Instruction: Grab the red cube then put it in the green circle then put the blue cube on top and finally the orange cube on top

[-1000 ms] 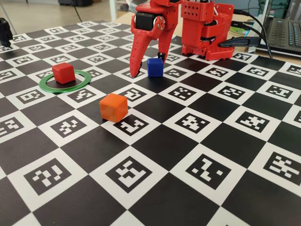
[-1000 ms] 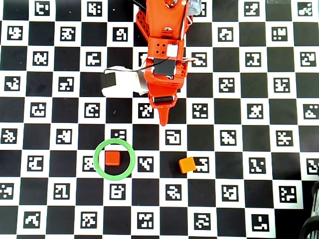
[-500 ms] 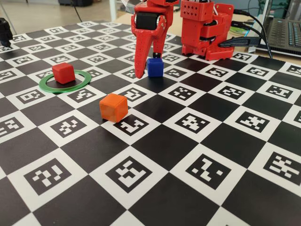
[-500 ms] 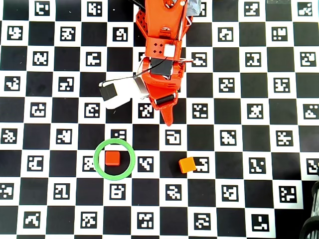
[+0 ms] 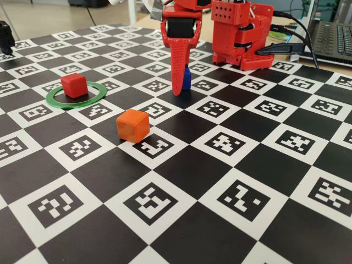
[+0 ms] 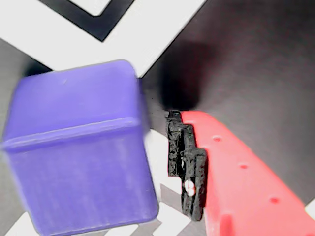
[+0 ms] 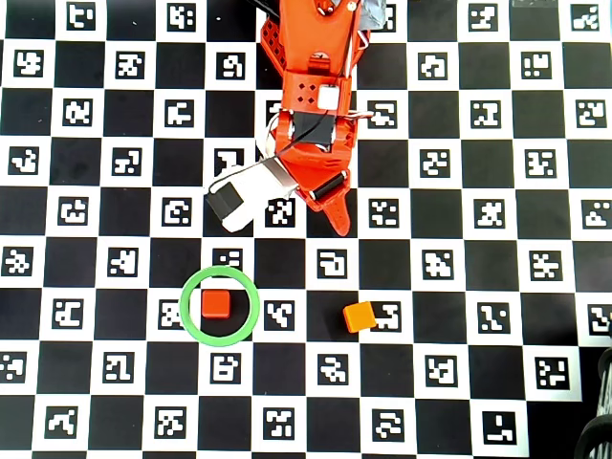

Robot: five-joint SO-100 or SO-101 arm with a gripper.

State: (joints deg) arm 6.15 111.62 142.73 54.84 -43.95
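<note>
A checkered tabletop (image 5: 181,181) printed with black-and-white marker squares holds three small cubes, a green ring and a red robot arm.

The red cube (image 5: 73,85) already sits inside the green circle (image 5: 98,95), roughly centred in the overhead view, with the ring lying flat around it. Judged from this, the first step of the task looks done.

The blue cube (image 5: 187,78) is the thing now being reached for. In the fixed view it stands on the tabletop to the right of the green circle, mostly hidden behind the arm's long red finger, with only a blue sliver showing. The wrist view shows it large and close: it rests on the tabletop, and a red finger with a black pad (image 6: 189,169) stands just beside its right face, with a narrow gap between them.

The gripper (image 5: 181,82) reaches down around the blue cube. The second finger is out of frame in the wrist view and hidden elsewhere, so I cannot tell whether the fingers are spread or closing, though nothing appears pinched yet.

The orange cube (image 5: 132,125) lies untouched, in front of and to the right of the green circle in the fixed view.

Still to do: grasp the blue cube, stack it on the red cube, then stack the orange cube on top.
</note>
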